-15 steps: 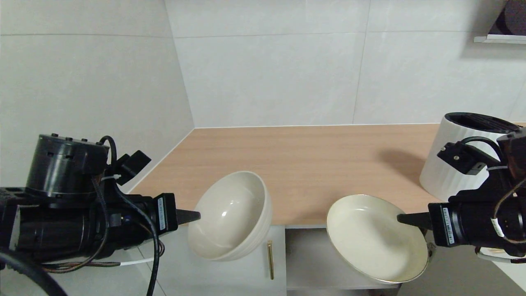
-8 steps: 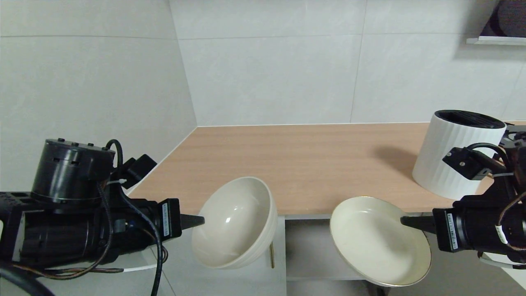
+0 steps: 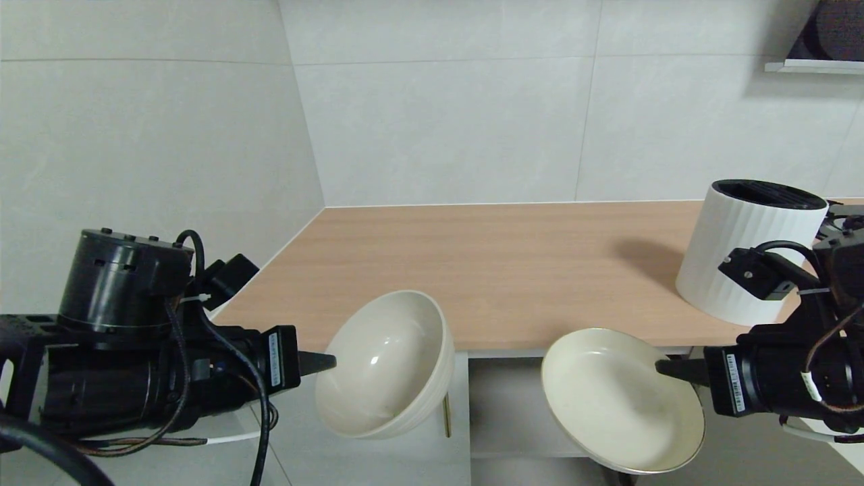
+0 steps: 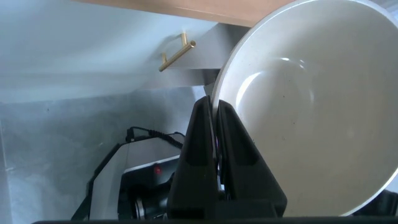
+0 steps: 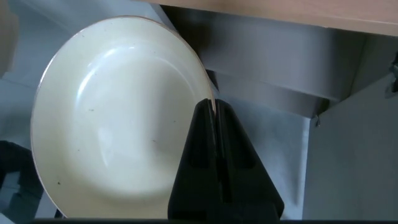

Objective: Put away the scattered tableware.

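Observation:
A deep cream bowl [image 3: 385, 364] hangs tilted in the air in front of the wooden counter's front edge, and my left gripper [image 3: 322, 362] is shut on its rim. In the left wrist view the fingers [image 4: 214, 134] pinch the bowl [image 4: 311, 106] at its edge. A shallow cream plate [image 3: 617, 401] hangs tilted to the right of the bowl, below the counter edge, with my right gripper [image 3: 665, 368] shut on its rim. The right wrist view has the fingers [image 5: 214, 134] clamped on the plate [image 5: 118, 124].
The wooden counter [image 3: 499, 263] runs to a tiled wall. A white ribbed cylinder container [image 3: 749, 250] stands at its right. Below the counter are grey cabinet fronts with a brass handle [image 3: 446, 415] and an open recess [image 3: 499, 405].
The camera view has shifted slightly. Both arms have drawn back from the counter and a little lower, carrying the bowl and the plate, which now hang in front of the cabinet.

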{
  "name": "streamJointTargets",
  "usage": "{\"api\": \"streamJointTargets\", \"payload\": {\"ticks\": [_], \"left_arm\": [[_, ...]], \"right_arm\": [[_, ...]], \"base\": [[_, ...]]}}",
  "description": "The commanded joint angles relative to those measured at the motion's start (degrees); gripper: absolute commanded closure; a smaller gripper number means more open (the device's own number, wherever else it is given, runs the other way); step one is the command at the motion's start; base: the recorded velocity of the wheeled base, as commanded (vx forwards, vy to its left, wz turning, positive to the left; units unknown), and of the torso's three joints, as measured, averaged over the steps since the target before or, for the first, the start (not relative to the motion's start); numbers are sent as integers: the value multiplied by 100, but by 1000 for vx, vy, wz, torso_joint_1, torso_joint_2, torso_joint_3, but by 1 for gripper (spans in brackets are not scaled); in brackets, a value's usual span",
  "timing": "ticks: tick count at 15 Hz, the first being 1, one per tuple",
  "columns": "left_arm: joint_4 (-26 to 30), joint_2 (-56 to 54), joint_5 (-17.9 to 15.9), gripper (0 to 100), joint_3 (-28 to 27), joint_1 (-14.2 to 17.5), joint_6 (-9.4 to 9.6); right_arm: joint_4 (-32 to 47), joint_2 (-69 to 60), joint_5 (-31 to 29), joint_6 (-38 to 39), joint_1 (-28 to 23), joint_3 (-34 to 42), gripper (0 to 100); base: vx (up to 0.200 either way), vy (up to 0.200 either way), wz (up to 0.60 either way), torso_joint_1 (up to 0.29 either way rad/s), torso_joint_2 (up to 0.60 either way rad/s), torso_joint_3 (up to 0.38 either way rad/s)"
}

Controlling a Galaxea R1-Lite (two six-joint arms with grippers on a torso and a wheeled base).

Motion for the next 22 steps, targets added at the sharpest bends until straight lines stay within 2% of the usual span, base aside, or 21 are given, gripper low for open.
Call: {"api": "streamJointTargets", "payload": {"ticks": [1,6,16,22], "left_arm": [[-4,25,3,100,1,0,-3],[-13,43,20,100,-8,0,-12],[-13,34,20,100,-17,9,-12],[-31,16,20,100,-26,17,-3]], "right_arm": [[2,71,4,-1,-18,-1,100],[2,132,4,-1,-27,8,100],[-33,211,4,-10,-27,70,100],[-33,255,4,-10,-27,78,100]], "base": [[0,0,0,0,0,0],[0,0,0,-117,291,166],[0,0,0,-175,462,289],[0,0,0,-107,428,311]]}}
